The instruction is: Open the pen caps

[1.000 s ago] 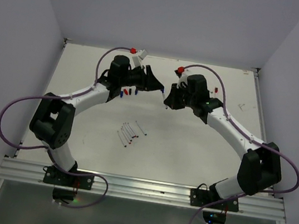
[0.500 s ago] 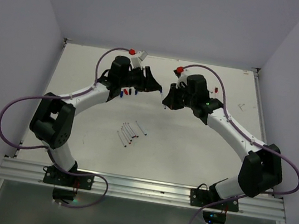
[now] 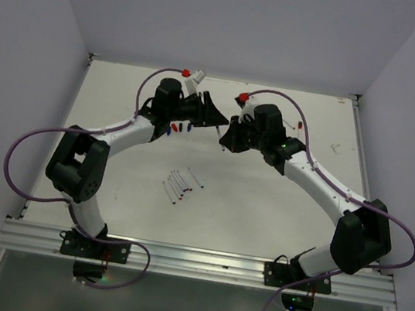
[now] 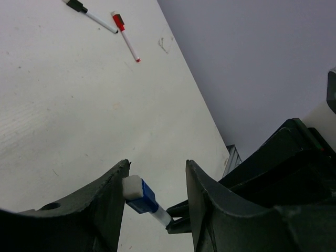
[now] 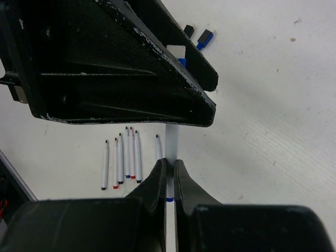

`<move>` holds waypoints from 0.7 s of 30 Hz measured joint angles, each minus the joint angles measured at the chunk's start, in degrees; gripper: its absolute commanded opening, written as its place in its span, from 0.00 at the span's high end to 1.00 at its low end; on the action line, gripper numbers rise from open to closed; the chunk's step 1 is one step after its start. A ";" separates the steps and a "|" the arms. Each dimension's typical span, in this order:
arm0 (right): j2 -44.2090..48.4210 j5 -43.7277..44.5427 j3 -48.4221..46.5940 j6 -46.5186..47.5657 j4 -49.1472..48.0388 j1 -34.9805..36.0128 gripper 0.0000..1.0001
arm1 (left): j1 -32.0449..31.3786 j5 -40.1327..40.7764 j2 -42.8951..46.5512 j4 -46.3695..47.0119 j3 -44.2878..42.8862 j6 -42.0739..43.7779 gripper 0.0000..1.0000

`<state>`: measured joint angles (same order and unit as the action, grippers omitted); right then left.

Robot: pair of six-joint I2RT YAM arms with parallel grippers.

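Observation:
My right gripper (image 5: 170, 161) is shut on the white barrel of a pen (image 5: 171, 142) and holds it above the table. The pen's blue cap (image 4: 142, 196) has a white end. It sits between the open fingers of my left gripper (image 4: 157, 165) and touches the left finger (image 4: 107, 194). In the top view the left gripper (image 3: 214, 119) and right gripper (image 3: 226, 141) meet at the table's middle back. Several uncapped pens (image 5: 122, 157) lie in a row on the table, also seen in the top view (image 3: 180, 183). Loose caps (image 5: 205, 37) lie behind them.
A black-capped pen (image 4: 92, 14) and a red-capped pen (image 4: 126, 37) lie further right on the table, also in the top view (image 3: 298, 126). Red and blue loose caps (image 3: 174, 129) lie under the left arm. Walls surround the table (image 3: 109, 188).
My right gripper has moved left with the pen, bringing its capped end between the left gripper's fingers. The left arm shifted slightly.

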<state>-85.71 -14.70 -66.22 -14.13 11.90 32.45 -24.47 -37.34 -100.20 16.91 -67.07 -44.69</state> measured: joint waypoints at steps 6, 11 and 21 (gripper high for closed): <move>-0.09 0.72 0.00 0.04 0.02 0.17 1.00 | 0.00 -0.52 -0.02 1.05 0.24 -1.01 0.56; -0.09 2.32 0.04 0.02 -0.22 0.28 1.00 | 0.00 -0.52 -0.02 1.49 0.24 -1.33 0.57; -0.02 6.19 0.09 0.09 -0.76 0.55 1.00 | 0.00 -0.55 -0.04 1.88 0.35 -2.25 0.55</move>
<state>-85.73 -8.51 -66.13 -14.04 11.14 32.99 -24.47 -37.89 -100.25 18.79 -66.72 -46.94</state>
